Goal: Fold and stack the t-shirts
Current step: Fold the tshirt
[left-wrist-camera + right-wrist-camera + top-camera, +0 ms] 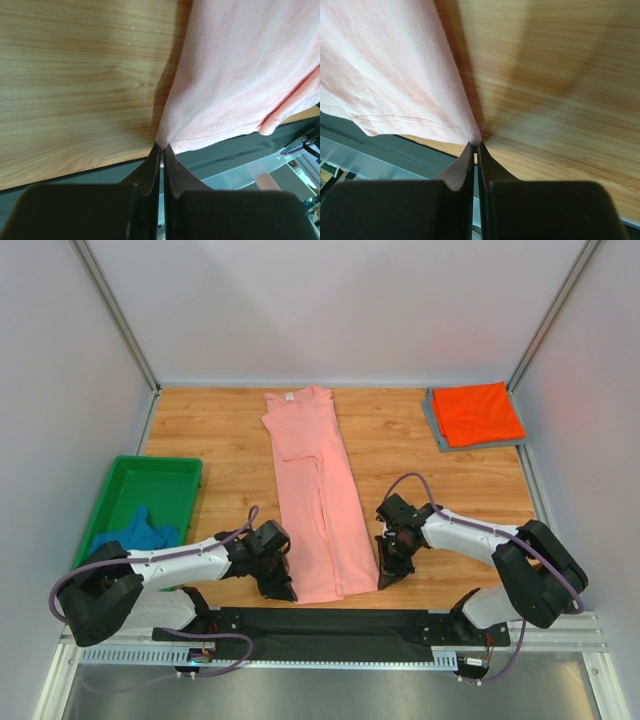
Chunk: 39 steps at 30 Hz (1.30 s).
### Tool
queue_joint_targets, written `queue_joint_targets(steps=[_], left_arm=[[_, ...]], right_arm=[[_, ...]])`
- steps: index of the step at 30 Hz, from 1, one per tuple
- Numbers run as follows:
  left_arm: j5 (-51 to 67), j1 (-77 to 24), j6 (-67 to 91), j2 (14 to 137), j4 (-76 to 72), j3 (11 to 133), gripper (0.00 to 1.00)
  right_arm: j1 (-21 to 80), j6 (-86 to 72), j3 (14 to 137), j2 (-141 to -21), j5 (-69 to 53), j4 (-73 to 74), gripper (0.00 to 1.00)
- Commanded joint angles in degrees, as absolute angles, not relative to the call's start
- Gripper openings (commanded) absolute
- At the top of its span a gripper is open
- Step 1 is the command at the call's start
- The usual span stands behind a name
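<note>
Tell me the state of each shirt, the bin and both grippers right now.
pink t-shirt: folded lengthwise, flat, near corners pinched.
orange t-shirt: folded, on top of the grey one.
grey t-shirt: folded, under the orange one.
teal t-shirt: crumpled in the green bin.
green bin: upright, holding the teal t-shirt.
left gripper: shut on the pink t-shirt.
right gripper: shut on the pink t-shirt.

Soft, finely ribbed matt cloth on the salmon-pink t-shirt, stitched hem showing. Under it, the table is smooth wood grain with a faint sheen. Green bin, glossy plastic. Left gripper, matt black.
</note>
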State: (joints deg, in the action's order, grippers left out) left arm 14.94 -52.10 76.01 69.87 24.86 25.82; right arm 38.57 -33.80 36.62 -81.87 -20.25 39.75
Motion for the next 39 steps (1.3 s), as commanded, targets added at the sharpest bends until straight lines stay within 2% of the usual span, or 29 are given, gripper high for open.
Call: queue_joint_targets(steps=[1, 12, 19, 24, 39], left_arm=[[15.11, -52.29, 76.64, 71.27, 24.69, 27.77, 0.0], [15.82, -53.17, 80.68, 70.57, 30.49, 33.48, 0.0], [18.1, -49.58, 77.79, 74.0, 31.37, 35.77, 0.0], [18.46, -41.94, 72.08, 76.19, 34.63, 40.42, 0.0], [18.72, -23.65, 56.87, 95.7, 45.0, 65.73, 0.0]], right_arm=[[38.67, -34.1, 36.74, -79.9, -19.95, 39.02, 0.0], [38.76, -34.98, 40.16, -75.41, -19.78, 44.47, 0.0], [38.67, -29.8, 49.82, -82.17, -16.97, 49.04, 0.0], [35.51, -26.03, 59.3, -88.83, -17.22, 51.5, 0.0], [26.72, -17.58, 93.49, -112.65, -19.07, 58.88, 0.0]])
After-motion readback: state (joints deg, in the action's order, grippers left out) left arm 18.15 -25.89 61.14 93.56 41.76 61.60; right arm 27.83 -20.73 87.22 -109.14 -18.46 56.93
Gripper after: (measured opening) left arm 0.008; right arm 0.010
